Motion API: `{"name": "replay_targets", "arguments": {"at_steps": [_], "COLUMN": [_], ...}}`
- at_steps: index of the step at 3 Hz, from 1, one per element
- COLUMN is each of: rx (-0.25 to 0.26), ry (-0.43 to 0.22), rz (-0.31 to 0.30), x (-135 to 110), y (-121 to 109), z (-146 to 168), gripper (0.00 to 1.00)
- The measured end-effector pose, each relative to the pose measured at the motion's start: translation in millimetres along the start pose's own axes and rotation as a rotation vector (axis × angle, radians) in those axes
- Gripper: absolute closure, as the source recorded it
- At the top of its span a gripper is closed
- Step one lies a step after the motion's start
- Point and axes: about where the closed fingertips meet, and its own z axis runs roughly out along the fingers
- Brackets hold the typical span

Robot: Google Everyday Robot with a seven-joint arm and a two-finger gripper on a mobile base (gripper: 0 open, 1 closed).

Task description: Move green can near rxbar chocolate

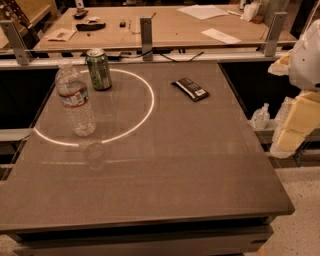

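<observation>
Open table between can and bar, end effector right.

You are facing a broad grey-brown, glossy-topped table. A bright ring of light reflects on the left half of the table. Behind the table you see a silver metal rail with grey upright posts, and beyond it a long pale wooden workbench carrying white paper sheets. To the right of the table lies speckled pale floor. The gripper hangs just off the table's right edge.
</observation>
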Motion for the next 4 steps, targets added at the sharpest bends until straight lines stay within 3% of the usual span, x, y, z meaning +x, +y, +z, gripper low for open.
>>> {"name": "replay_targets", "arguments": {"at_steps": [1, 2, 3, 4], "rx": [0.0, 0.019, 0.088, 0.15], "ry": [0.0, -0.082, -0.267, -0.438], "rz": [0.0, 0.066, 0.189, 0.268], "x": [0, 5, 30, 50], "y": [0, -3, -16, -25], "z": [0, -3, -4, 3], "gripper": [0.0, 0.0, 0.0, 0.0]}}
